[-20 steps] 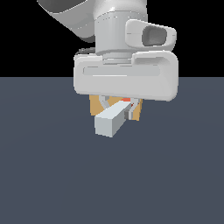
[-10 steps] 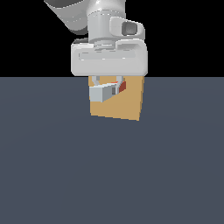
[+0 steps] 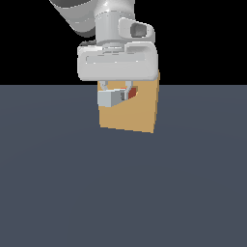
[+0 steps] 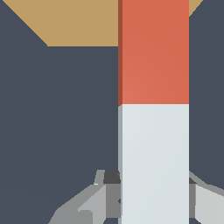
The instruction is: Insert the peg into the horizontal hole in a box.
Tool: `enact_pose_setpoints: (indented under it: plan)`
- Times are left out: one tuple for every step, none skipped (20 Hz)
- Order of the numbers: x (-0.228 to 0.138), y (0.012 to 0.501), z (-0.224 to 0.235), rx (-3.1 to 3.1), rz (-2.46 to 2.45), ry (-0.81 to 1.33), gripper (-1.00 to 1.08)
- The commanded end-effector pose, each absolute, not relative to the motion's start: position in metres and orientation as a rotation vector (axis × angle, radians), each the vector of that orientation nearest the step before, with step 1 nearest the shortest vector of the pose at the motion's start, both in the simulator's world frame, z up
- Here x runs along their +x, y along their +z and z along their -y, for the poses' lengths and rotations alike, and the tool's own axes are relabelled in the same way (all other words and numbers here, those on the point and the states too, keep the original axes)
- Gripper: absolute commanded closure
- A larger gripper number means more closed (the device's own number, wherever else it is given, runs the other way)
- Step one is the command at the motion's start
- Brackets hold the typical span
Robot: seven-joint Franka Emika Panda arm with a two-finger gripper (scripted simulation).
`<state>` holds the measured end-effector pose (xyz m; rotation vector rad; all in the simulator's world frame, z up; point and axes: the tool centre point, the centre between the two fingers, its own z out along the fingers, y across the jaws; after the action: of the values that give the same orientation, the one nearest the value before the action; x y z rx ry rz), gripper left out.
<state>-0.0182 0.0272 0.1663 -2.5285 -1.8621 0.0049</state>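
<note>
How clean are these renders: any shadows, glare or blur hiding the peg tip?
Exterior view: sharp, flat lighting, no cast shadows or glare; the gripper body covers part of the box. Wrist view: crisp, the peg spans the frame's height, its orange end cropped at the picture edge.

There is one big tan block-shaped box (image 3: 129, 112). There is one long slim square bar, the peg (image 4: 154, 109), with two halves: one pale grey-white half and one orange-red half. There is one white robot arm with one claw (image 3: 117, 91), and two fingers (image 4: 111, 192) show beside the peg. There is one dark grey-blue table (image 3: 123, 188).
</note>
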Motion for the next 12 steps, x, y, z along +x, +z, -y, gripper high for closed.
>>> enact_pose_setpoints:
  plan:
    - [-0.016,0.169,-0.028,-2.53,1.862,-0.002,1.08]
    - [-0.016,0.169,-0.028,-2.531,1.862,-0.003,1.08]
    - [-0.016,0.169,-0.028,-2.531,1.862,-0.003,1.08]
    - [-0.016,0.169,-0.028,-2.531,1.862,-0.003,1.08]
    - [-0.016,0.169,-0.028,-2.531,1.862,-0.003,1.08]
    - [-0.017,0.168,-0.027,-2.53,1.861,0.001,1.08]
    - [-0.017,0.168,-0.028,-2.53,1.861,0.001,1.08]
    - [-0.016,0.168,-0.029,-2.53,1.861,0.001,1.08]
    - [-0.016,0.168,-0.031,-2.53,1.861,0.001,1.08]
    - [-0.015,0.168,-0.034,-2.53,1.861,0.001,1.08]
    - [-0.014,0.168,-0.037,-2.53,1.861,0.001,1.08]
    - [-0.013,0.168,-0.041,-2.53,1.861,0.001,1.08]
